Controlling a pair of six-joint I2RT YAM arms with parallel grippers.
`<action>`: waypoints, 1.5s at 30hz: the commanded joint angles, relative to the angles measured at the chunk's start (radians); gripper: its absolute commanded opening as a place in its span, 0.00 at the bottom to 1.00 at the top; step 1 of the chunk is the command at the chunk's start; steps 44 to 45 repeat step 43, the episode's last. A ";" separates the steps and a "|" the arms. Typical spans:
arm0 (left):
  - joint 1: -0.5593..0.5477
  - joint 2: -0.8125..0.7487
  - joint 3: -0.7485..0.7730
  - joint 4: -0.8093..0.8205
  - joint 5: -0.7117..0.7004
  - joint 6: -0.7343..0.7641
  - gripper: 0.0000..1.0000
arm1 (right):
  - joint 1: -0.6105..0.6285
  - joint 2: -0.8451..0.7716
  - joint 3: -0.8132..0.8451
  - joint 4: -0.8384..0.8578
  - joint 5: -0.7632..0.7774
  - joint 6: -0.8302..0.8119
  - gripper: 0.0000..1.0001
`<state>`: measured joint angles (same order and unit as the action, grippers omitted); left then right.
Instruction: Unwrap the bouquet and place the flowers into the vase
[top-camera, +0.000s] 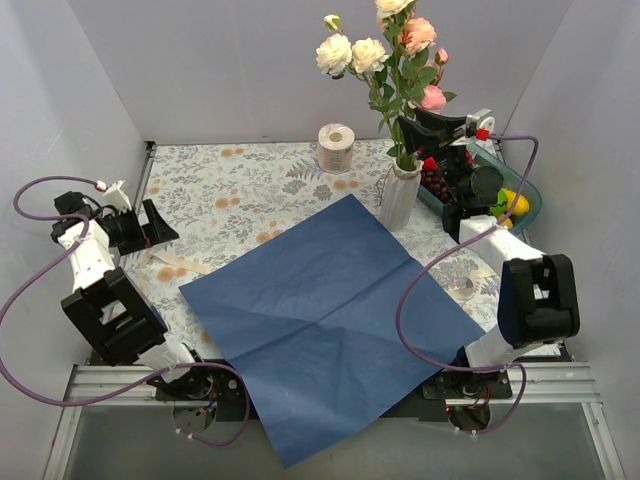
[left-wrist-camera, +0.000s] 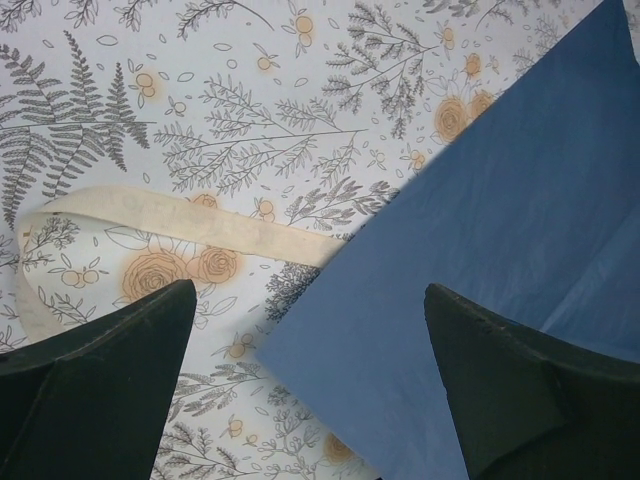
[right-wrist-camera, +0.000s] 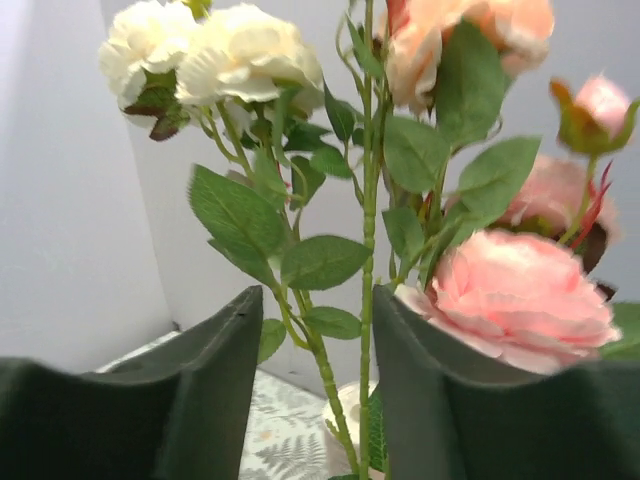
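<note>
1. The right pincer (right-wrist-camera: 320, 292) is seen parted around the green stems of the flowers (top-camera: 392, 70), just above the vase (top-camera: 400, 195); no stem is clamped.
2. The flowers are stood upright in the vase, at the far right of the tabletop (top-camera: 230, 180).
3. The left pincer (left-wrist-camera: 308, 288) is held wide open over the beige ribbon (left-wrist-camera: 190, 225) and a corner of the blue paper (top-camera: 330, 320); the paper is spread flat.
</note>
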<state>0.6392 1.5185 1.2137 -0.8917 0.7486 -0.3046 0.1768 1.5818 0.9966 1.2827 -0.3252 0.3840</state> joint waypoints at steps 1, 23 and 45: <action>-0.030 -0.075 0.047 -0.003 0.031 -0.031 0.98 | 0.000 -0.170 -0.045 0.373 0.015 -0.059 0.65; -0.145 -0.282 0.077 0.043 -0.017 -0.162 0.98 | 0.159 -0.447 0.267 -1.468 0.423 -0.185 0.96; -0.157 -0.363 -0.077 0.145 -0.032 -0.222 0.98 | 0.171 -0.703 -0.084 -1.585 0.471 -0.122 0.98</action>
